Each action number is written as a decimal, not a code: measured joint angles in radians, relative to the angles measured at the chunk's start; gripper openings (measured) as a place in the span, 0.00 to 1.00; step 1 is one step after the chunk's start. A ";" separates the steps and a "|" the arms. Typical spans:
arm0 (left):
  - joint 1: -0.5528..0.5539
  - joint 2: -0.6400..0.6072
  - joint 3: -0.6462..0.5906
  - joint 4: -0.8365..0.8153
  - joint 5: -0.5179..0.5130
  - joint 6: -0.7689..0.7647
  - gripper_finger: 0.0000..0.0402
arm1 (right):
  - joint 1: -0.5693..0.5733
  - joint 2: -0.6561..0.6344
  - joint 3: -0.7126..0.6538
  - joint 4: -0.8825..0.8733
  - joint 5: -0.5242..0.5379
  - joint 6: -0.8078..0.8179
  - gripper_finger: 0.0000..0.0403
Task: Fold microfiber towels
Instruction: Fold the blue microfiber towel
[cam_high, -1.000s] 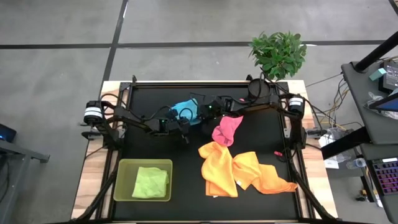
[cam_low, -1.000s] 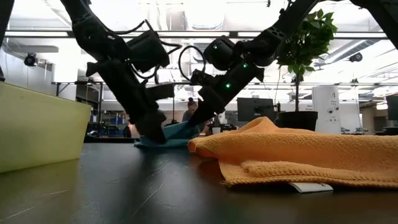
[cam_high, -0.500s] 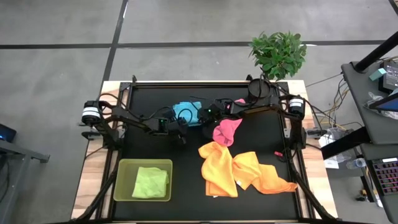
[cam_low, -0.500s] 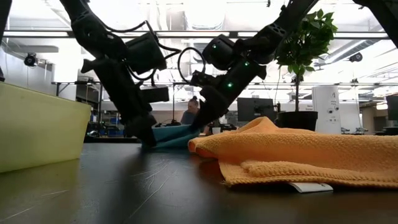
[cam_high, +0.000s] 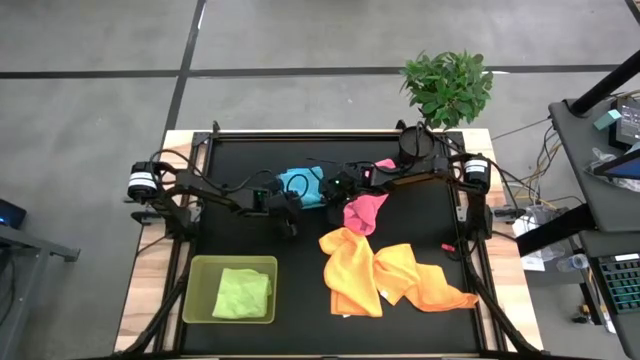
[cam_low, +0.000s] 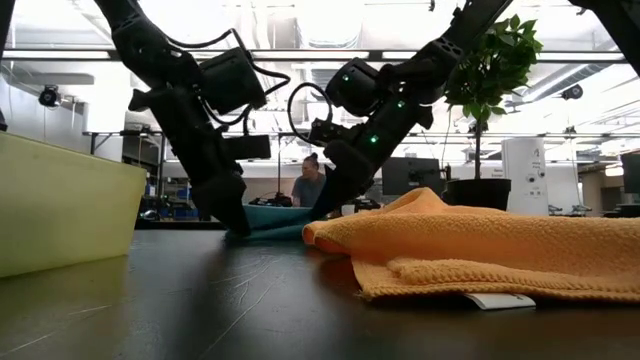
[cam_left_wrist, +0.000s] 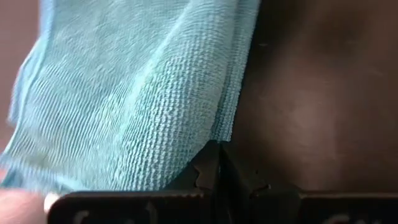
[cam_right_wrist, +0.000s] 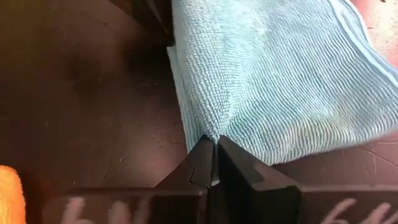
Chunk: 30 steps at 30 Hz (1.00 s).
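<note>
A light blue towel (cam_high: 300, 184) lies low at the table's far middle, stretched between my two grippers; it also shows in the low view (cam_low: 280, 218). My left gripper (cam_high: 287, 212) is shut on its near left part and my right gripper (cam_high: 323, 192) on its right part. A pink towel (cam_high: 364, 210) lies bunched just right of them. Orange towels (cam_high: 390, 275) lie crumpled at the near right. A lime green towel (cam_high: 243, 293) lies folded in the tray. My left gripper pinches the blue towel's edge (cam_left_wrist: 219, 127) between its two shut fingertips (cam_left_wrist: 208, 167), close to a corner. The fingers slant down from the table's left. The cloth spreads away from the fingers close over the table. My right gripper pinches a small gathered point of the blue towel's edge (cam_right_wrist: 210, 132) between its two shut fingertips (cam_right_wrist: 202, 155). The fingers slant down from the table's right. The cloth fans out from the pinch, low over the table.
A translucent lime-green tray (cam_high: 200, 290) stands at the near left. A potted plant (cam_high: 447, 88) stands past the far right corner. A person (cam_low: 310, 185) shows in the room beyond the table. Bare black tabletop lies between the tray and the orange towels.
My left gripper has gone a little toward the table's left edge, still shut on the blue towel. The towel, bunched up between the grippers before, now lies drawn out flatter and lower between them.
</note>
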 joint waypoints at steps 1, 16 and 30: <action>0.000 -0.004 -0.001 -0.001 0.013 0.004 0.00 | 0.001 0.000 0.000 -0.001 -0.003 0.000 0.04; -0.001 -0.166 -0.006 -0.153 0.063 0.052 0.00 | 0.005 -0.006 0.033 -0.147 -0.005 -0.005 0.35; -0.002 -0.331 -0.037 -0.141 0.093 0.049 0.00 | 0.005 -0.010 0.065 -0.056 -0.005 -0.053 0.26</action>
